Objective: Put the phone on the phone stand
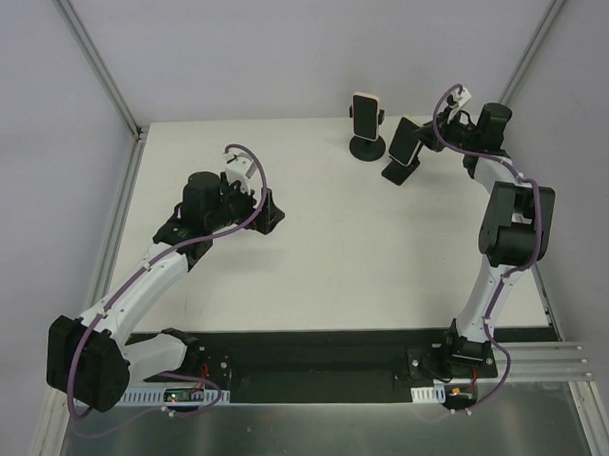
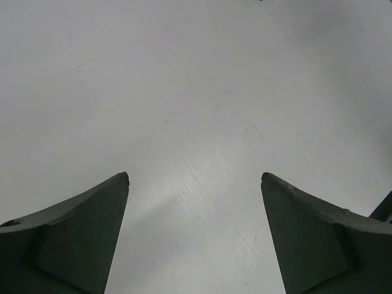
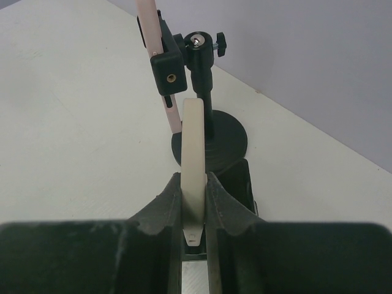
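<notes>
The right tool (image 3: pixel 193 184) is clamping down on the phone (image 3: pixel 193 141), both fingers pressing on its flat faces, so from the right wrist view the phone is showing only as a thin cream edge rising between them. From above, that right tool (image 1: pixel 407 154) is holding the phone (image 1: pixel 405 142) tilted, just to the right of the phone stand (image 1: pixel 365 146), near the far edge of the table (image 1: pixel 336 267). Whether the phone's lower end is touching the table, I cannot tell. In the wrist view the phone stand (image 3: pixel 228 136) is sitting straight ahead, its round black base just beyond the phone and its post rising to a knob. Its black bracket is already gripping a pink-edged slab (image 3: pixel 172 113) that is leaning back. Over on the other side, the left tool (image 2: pixel 195 177) is hanging wide open over bare table, fingers well apart, gripping nothing, well apart from the stand.
</notes>
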You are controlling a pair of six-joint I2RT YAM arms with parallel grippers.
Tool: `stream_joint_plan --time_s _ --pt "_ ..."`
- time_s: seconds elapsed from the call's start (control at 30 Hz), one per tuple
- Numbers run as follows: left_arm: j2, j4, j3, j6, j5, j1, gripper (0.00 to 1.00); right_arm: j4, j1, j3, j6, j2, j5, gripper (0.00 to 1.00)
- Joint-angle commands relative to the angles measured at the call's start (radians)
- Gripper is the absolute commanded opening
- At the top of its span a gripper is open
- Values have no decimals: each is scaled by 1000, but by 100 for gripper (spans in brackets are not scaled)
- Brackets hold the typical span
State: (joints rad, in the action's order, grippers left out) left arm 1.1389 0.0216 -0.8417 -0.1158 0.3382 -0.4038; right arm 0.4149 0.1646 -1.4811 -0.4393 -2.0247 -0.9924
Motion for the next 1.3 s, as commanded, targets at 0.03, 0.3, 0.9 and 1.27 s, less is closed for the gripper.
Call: stream_joint_plan --time_s 0.03,0.3,0.9,1.27 --pt "-1 38 -10 -8 35 13 87 93 19 -51 -32 18 -89 1" --pt "12 38 -16 -13 44 13 87 73 33 -44 -33 34 -109 0" --pt "5 38 -14 -12 45 14 87 -87 35 -136 -56 -31 -29 32" --pt "1 38 -17 -15 55 14 87 -113 29 -151 11 -22 159 65"
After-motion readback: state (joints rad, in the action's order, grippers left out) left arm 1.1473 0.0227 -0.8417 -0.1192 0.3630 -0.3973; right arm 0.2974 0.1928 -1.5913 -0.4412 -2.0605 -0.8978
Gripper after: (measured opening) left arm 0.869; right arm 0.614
